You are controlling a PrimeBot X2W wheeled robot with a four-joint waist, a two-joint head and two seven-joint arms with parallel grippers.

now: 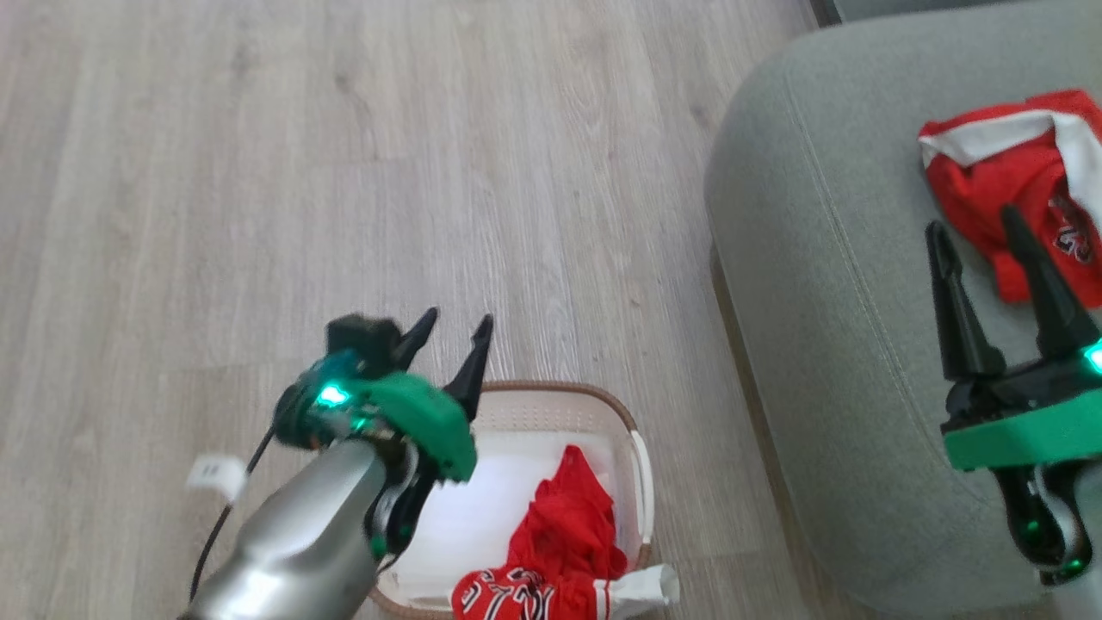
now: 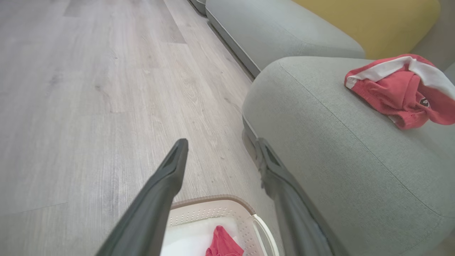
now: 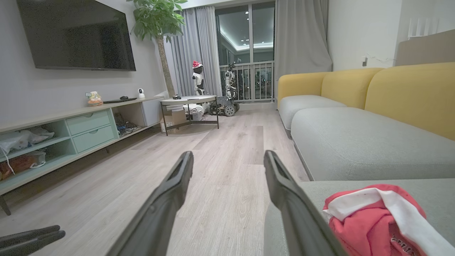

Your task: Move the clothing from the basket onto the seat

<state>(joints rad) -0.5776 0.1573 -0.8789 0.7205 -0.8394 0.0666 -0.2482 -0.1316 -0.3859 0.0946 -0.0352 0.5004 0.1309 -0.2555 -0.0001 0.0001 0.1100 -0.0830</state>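
Head view: the left gripper (image 1: 456, 331) hovers over the basket's (image 1: 542, 413) far-left rim, jaws spread and empty. A red garment (image 1: 564, 534) lies inside the basket. Right of the basket, the striped garment (image 1: 999, 176) lies on the seat (image 1: 818, 258), near the right gripper (image 1: 975, 226), whose jaws are also spread and empty.

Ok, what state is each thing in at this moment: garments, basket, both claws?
Oval cream plastic basket, brown rim: upright on the pale wooden floor.
Red garment with black-and-white lettering: in the basket, part over its rim.
Bright red garment with broad white stripe: crumpled on the grey-green fabric seat cushion.
Left claw: open, empty, over the basket.
Right claw: open, empty, over the seat.
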